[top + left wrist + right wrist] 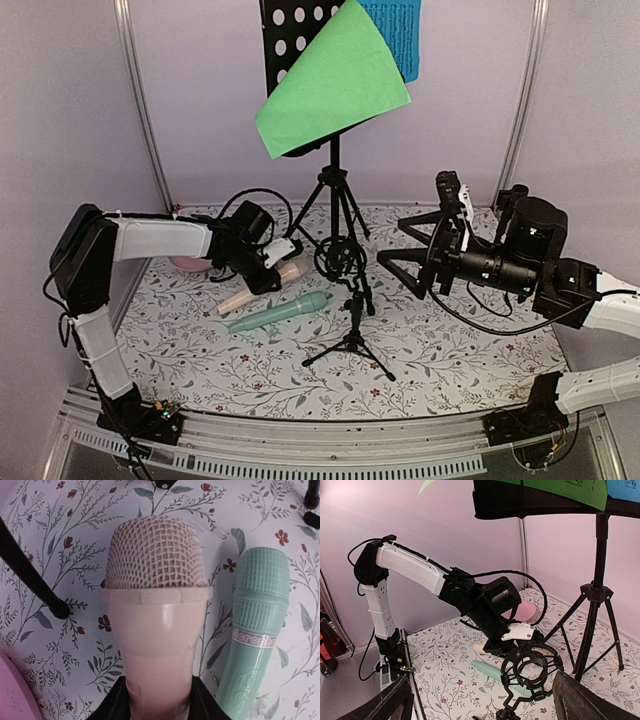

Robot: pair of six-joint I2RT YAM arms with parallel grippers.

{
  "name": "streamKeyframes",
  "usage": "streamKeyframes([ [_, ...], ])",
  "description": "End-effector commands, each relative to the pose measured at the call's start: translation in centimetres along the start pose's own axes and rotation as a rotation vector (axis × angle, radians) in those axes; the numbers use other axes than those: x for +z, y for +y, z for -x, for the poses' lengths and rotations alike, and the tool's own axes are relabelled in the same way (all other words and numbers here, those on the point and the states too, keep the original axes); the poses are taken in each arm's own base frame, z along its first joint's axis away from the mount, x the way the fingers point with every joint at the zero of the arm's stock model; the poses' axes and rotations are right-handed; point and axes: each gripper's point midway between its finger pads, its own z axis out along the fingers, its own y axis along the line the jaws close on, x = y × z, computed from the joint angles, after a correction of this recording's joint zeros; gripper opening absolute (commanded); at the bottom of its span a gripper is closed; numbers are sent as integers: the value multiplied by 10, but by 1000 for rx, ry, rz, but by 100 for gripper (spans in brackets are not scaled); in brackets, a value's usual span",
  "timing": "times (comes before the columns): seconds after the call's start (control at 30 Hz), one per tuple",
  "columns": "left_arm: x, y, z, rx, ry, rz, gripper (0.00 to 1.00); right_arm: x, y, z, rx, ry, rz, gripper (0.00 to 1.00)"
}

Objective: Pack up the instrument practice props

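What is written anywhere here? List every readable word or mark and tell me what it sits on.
"croph": partial word on the pale band round the mint-green plastic microphone; the rest curves out of sight.
Blue paper music sheet: printed lines, too small to read.
Green paper music sheet: small dark print at the edge, too blurred to read.
Nothing else legible.

Bright even light, faint shadows, sharp

A green paper sheet hides most of the black perforated rack. The beige mesh-headed microphone is cut off below.
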Motion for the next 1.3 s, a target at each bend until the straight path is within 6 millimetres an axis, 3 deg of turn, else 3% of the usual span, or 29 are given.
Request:
streamKeyframes([
  [0.0, 4, -8, -5, -3, 26, -75, 12, 3, 4, -2, -10, -2, 21, 99],
  [0.77, 29, -17, -31, -45, 90, -135, 24, 3, 6, -3, -8, 1, 32, 99],
  [1.03, 17, -8, -18, -61, 36, -91, 46, 2, 6, -1, -7, -4, 33, 99],
  [1.13, -2, -1, -3, -66, -43, -54, 56, 1, 7, -1, -6, -3, 35, 99],
  [1.27, -29, 1, 14, -62, -150, -35, 80, 2, 7, -1, -7, -4, 34, 99],
])
